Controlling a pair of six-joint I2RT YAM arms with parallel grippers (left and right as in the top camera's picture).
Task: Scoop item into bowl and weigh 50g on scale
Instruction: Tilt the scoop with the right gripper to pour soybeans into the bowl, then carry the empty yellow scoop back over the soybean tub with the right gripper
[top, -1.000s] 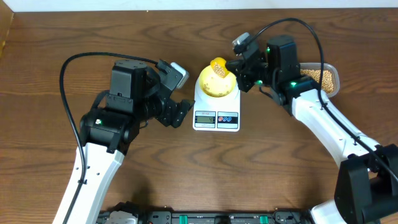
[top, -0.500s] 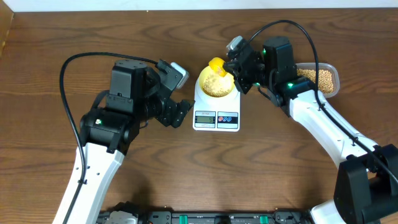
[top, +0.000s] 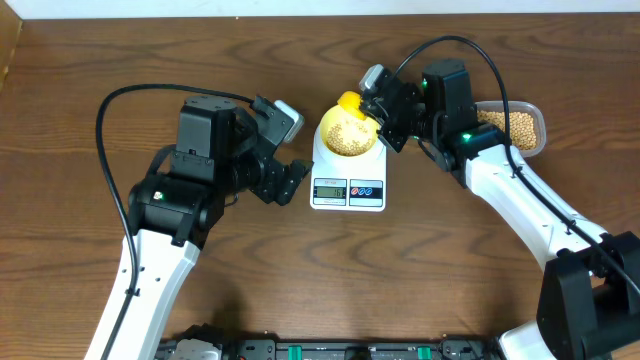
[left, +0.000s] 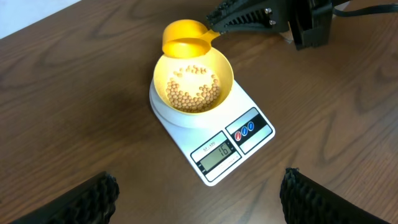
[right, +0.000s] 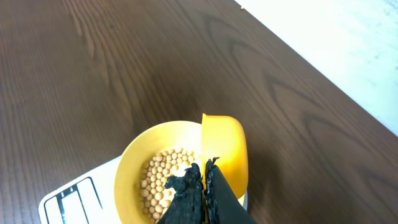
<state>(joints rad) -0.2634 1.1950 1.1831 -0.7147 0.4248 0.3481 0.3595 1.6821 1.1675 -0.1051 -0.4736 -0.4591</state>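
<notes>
The pale yellow bowl (top: 348, 135) (left: 160, 87) (right: 127, 168) stands on the white scale (top: 347, 195) (left: 245, 134) (right: 68, 202), and a layer of tan beans (left: 193, 93) (right: 158, 177) covers its bottom. The scale's display reads 16. My right gripper (top: 373, 113) (right: 204, 171) is shut on the handle of a bright yellow scoop (top: 349, 101) (left: 183, 38) (right: 227, 146). The scoop is turned on its side over the bowl's far rim. My left gripper (top: 295, 150) (left: 199, 186) hovers open just left of the scale, holding nothing.
A clear plastic tub (top: 515, 125) of beans sits at the back right, behind my right arm. Bare wooden table surrounds the scale. A pale wall edge runs along the back of the table.
The scoop has rolled further onto its side and the beans it carried over the bowl now lie in the bowl. My right gripper turned in place. The left arm has not moved.
</notes>
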